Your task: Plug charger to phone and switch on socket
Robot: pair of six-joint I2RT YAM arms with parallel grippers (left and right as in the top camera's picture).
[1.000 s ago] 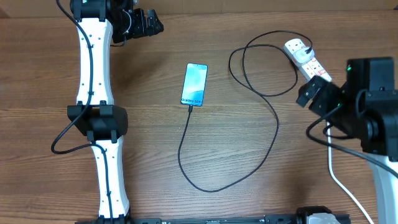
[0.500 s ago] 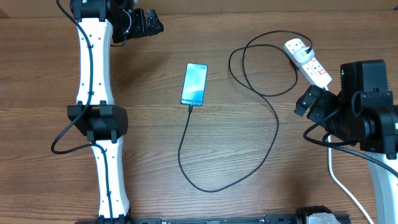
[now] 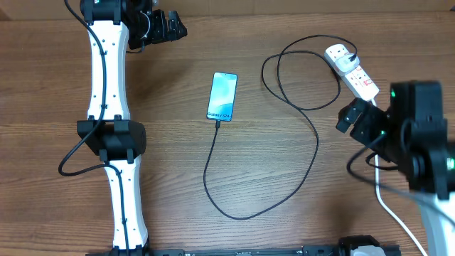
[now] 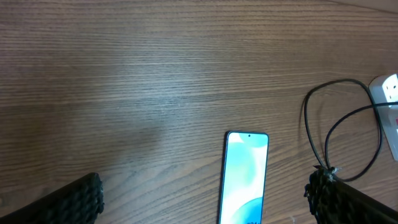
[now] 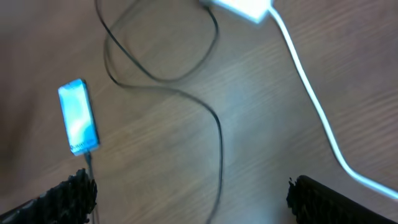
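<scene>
The phone [image 3: 222, 97] lies mid-table with its blue-teal screen up; it also shows in the left wrist view [image 4: 244, 177] and the right wrist view [image 5: 78, 124]. The black charger cable [image 3: 313, 153] runs from the phone's near edge, loops across the table and ends at a plug in the white socket strip [image 3: 350, 71]. The socket's end also shows in the right wrist view [image 5: 242, 7]. My left gripper [image 3: 169, 27] is open and empty, far left of the phone. My right gripper [image 3: 357, 119] is open and empty, just below the socket.
The socket's thick white cord [image 5: 311, 99] runs down the right side toward the table's front edge [image 3: 391, 213]. The left arm [image 3: 110, 128] stretches along the left side of the wooden table.
My right gripper has drawn back from over the socket toward the front, uncovering the strip's near end. The left arm, phone and cable have not moved.
</scene>
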